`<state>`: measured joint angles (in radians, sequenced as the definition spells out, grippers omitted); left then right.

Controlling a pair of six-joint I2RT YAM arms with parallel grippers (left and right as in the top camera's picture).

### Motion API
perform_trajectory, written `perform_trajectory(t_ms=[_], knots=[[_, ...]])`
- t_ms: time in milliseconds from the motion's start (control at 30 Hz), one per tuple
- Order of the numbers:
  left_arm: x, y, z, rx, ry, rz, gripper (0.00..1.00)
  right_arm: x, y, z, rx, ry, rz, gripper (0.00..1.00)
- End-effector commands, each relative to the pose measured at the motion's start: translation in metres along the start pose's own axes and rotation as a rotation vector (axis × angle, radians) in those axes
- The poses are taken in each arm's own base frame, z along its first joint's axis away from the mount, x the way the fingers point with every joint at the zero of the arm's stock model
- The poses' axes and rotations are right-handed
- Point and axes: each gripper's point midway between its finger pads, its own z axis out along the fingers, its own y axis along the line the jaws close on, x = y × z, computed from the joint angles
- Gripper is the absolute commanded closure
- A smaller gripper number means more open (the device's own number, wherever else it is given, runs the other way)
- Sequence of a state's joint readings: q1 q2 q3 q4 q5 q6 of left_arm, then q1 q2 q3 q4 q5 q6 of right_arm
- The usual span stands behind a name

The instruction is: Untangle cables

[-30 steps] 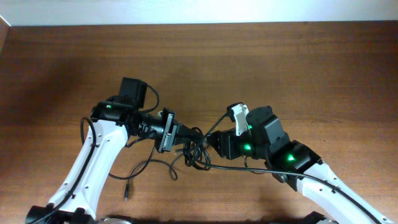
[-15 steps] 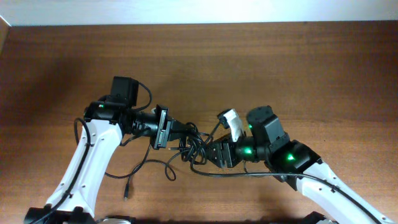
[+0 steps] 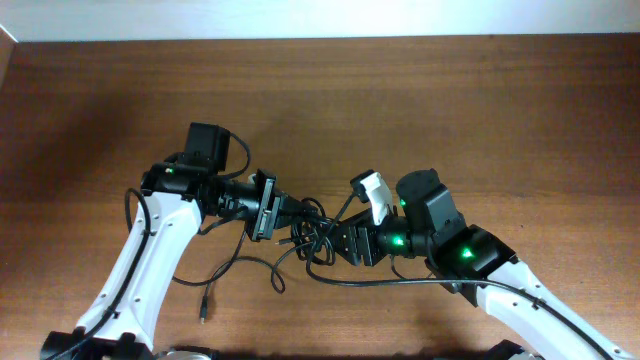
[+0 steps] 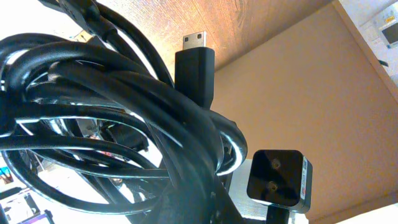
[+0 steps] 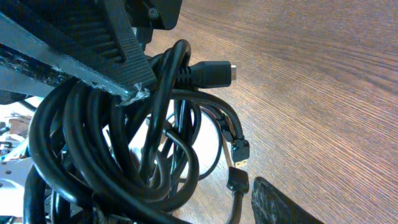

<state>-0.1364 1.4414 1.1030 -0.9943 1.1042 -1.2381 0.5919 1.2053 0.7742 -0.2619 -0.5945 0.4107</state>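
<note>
The cables (image 3: 312, 236) form a black tangle at the middle of the table, between my two grippers. My left gripper (image 3: 285, 213) is shut on the tangle's left side. In the left wrist view the coiled cables (image 4: 124, 143) fill the left half of the frame and hide the fingers, and one metal-tipped plug (image 4: 194, 56) sticks up. My right gripper (image 3: 333, 241) is open at the tangle's right side. In the right wrist view the coils (image 5: 112, 149) hang against its upper finger (image 5: 99, 46), while its lower finger (image 5: 283, 205) stands apart from them. Two small plugs (image 5: 239, 152) dangle between.
One loose cord trails from the tangle to the front left and ends in a plug (image 3: 203, 308) lying on the wooden table (image 3: 480, 110). The thicker cords of the arms run along both arms, close to the tangle.
My right gripper has moved slightly toward me and its jaws have widened a little. My left gripper swung left with the cables, then came back slightly to the right.
</note>
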Motion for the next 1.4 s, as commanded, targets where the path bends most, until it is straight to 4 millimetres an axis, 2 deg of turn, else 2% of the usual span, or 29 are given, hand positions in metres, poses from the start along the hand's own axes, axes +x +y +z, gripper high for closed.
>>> perform_trajectory(t_ms=[0,133,267,300,533,800,900,967,1100,1233,1267,1367], knots=[[0.012,-0.005,-0.005,0.028,0.034,0.006,1.0,-0.001,-0.005,0.0,0.025,-0.005,-0.004,0.43],[-0.005,-0.011,-0.024,0.084,-0.017,-0.027,1.0,0.004,-0.002,0.0,0.006,0.016,0.004,0.43],[-0.005,-0.01,-0.024,0.082,-0.018,-0.011,1.0,0.002,-0.003,0.0,0.012,0.009,0.001,0.42],[-0.003,-0.009,-0.021,0.073,-0.012,-0.003,1.0,0.001,-0.003,0.0,0.009,0.004,-0.003,0.39],[-0.001,0.0,-0.006,0.002,-0.04,0.005,1.0,0.0,-0.004,0.0,0.02,-0.001,-0.003,0.39],[0.018,0.003,0.008,-0.027,0.031,0.031,1.0,-0.006,-0.016,-0.001,0.09,-0.035,-0.001,0.38],[0.024,0.007,0.015,-0.053,0.046,0.034,1.0,-0.025,-0.019,-0.003,0.12,-0.113,-0.031,0.38],[0.027,0.009,0.018,-0.066,0.053,0.024,1.0,-0.03,-0.028,-0.005,0.175,-0.144,-0.033,0.4],[0.027,0.009,0.018,-0.066,0.054,0.023,1.0,-0.035,-0.025,-0.005,0.166,-0.163,-0.044,0.62],[0.027,0.009,0.018,-0.066,0.054,0.023,1.0,-0.04,-0.023,-0.006,0.158,-0.183,-0.056,0.61],[0.027,0.009,0.018,-0.066,0.054,0.023,1.0,-0.043,-0.022,-0.006,0.155,-0.192,-0.061,0.53],[0.028,0.009,0.019,-0.068,0.055,0.024,1.0,-0.054,-0.026,-0.009,0.188,-0.243,-0.073,0.49]])
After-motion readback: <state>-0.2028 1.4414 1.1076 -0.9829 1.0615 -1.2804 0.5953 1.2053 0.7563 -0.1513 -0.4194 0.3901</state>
